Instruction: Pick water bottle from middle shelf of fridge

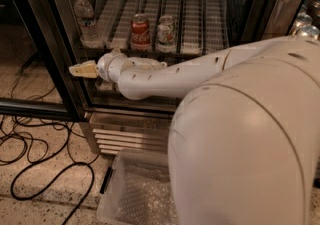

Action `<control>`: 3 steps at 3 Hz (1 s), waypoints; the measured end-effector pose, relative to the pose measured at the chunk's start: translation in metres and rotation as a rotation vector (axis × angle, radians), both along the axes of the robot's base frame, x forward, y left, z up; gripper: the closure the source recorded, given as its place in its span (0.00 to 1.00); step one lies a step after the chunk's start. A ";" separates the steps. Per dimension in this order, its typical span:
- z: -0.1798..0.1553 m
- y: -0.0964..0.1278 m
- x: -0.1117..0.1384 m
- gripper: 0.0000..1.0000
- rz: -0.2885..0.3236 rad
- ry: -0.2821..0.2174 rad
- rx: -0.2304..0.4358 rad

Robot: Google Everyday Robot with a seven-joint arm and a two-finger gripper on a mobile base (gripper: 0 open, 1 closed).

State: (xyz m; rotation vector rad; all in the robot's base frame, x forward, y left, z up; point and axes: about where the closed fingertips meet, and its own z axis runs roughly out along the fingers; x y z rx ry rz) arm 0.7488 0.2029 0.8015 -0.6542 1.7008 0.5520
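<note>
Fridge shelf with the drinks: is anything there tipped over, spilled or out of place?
Nothing stands out. The water bottle, the red can and the pale can stand upright on the middle shelf; the gripper hangs below its left front edge.

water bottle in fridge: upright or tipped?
Upright: the water bottle stands cap up at the left end of the middle shelf. The gripper is below it, apart.

One water bottle point(85, 16) stands on the one middle shelf point(192, 24) of the fridge point(130, 134). Two cans share that shelf: one red can point(140, 31) and one pale can point(165, 33). One claw point(82, 70) hangs just below the shelf's left end. One clear bin point(125, 189) lies on the floor.
</note>
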 end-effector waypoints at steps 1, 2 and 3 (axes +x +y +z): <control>0.005 0.020 0.023 0.00 -0.033 -0.060 -0.009; 0.011 0.036 0.036 0.00 -0.052 -0.102 -0.018; 0.012 0.037 0.035 0.00 -0.053 -0.104 -0.018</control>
